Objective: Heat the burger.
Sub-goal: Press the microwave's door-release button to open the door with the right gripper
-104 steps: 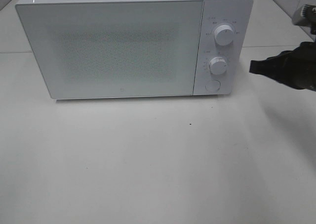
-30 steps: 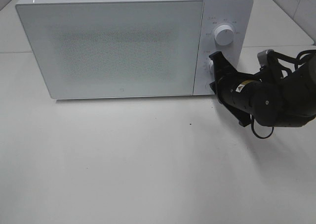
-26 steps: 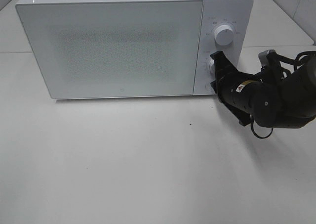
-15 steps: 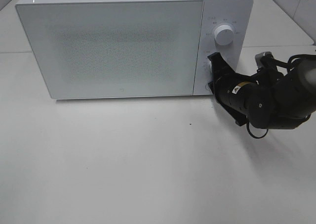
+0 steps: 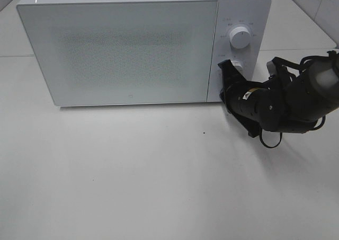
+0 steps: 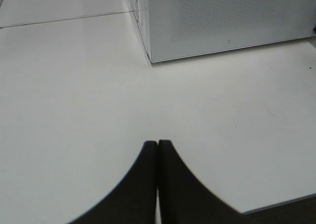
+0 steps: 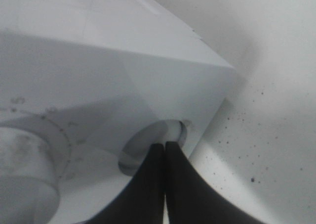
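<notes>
1. Exterior high view: a white microwave point(image 5: 132, 49) stands at the back of the white table point(image 5: 159, 187), and its frosted door point(image 5: 122, 52) is closed. The control panel to the right of the door carries an upper knob point(image 5: 240, 37) and a lower knob point(image 5: 237, 66). The right tool point(image 5: 225, 86) reaches in from the right side. Its black tip lies against the bottom of the panel, just below the lower knob. The burger shows nowhere, and whether it sits behind the closed door cannot be told.

2. Left wrist view: the left tool point(image 6: 157, 144) is clenched, its two black fingers pressed flat together with nothing between them. It hangs over bare table point(image 6: 74, 85), well apart from the microwave's lower front corner point(image 6: 153, 58).

3. Right wrist view: the right tool point(image 7: 164, 145) is clenched and empty, its fingers side by side. Its tips meet the round button point(image 7: 148, 140) sunk into the panel's lower corner, though whether they press it or only touch cannot be told. The lower knob point(image 7: 24, 159) looms blurred just beside the button. Past the microwave's edge, the table point(image 7: 276, 110) shows small dark specks.
</notes>
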